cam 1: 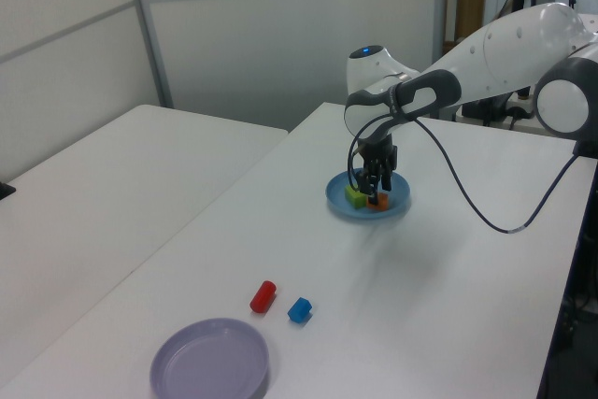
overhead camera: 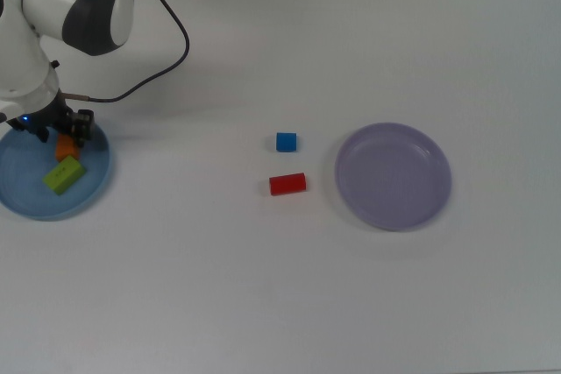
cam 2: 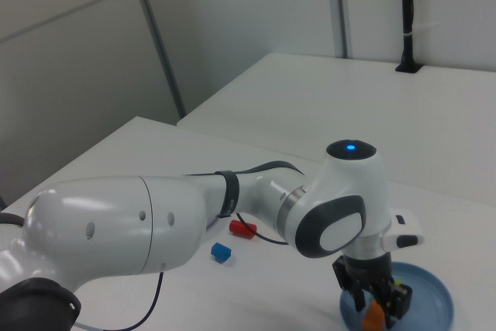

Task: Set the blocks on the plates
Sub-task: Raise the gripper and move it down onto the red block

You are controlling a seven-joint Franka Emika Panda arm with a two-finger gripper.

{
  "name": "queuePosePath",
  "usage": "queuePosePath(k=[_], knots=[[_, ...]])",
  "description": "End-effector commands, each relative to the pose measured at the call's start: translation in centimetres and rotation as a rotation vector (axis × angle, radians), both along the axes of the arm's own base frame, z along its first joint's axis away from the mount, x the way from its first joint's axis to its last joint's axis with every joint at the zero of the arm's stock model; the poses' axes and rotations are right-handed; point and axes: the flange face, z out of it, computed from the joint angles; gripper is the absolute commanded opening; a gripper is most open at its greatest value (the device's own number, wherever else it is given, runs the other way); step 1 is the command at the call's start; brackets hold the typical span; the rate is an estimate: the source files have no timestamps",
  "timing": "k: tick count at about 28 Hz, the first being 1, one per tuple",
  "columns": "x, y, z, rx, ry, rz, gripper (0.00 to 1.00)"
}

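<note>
Orange block and green block lie on the blue plate. Jaws spread, straddling the orange one at the gripper. Red block and blue cube sit near the top view's middle, beside the lavender plate; red's long axis runs left-right there.

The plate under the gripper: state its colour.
Light blue. The plate shows best in the top view, below the gripper.

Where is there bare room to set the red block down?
The lavender plate is bare all over, just to the top view's right of the red block and blue cube. The light blue plate is crowded: orange block, green block and the gripper above.
</note>
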Motion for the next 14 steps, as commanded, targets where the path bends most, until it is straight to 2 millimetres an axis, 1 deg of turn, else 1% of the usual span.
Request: queuePosePath(k=[1, 3, 5, 6, 7, 11, 12, 14], knots=[[1.0, 1.1, 1.9, 0.004, -0.044, -0.003, 1.00], [1.1, 1.6, 2.8, 0.004, -0.056, 0.004, 1.00], [1.4, 2.6, 3.9, 0.013, -0.073, 0.014, 1.00], [1.8, 3.7, 4.4, 0.019, -0.082, 0.030, 1.00], [2.4, 6.2, 5.0, 0.037, -0.091, 0.065, 1.00], [2.8, 10.0, 5.4, 0.068, -0.058, 0.119, 1.00], [2.9, 11.9, 5.7, 0.080, -0.039, 0.147, 1.00], [3.1, 13.8, 5.7, 0.089, -0.023, 0.175, 1.00]])
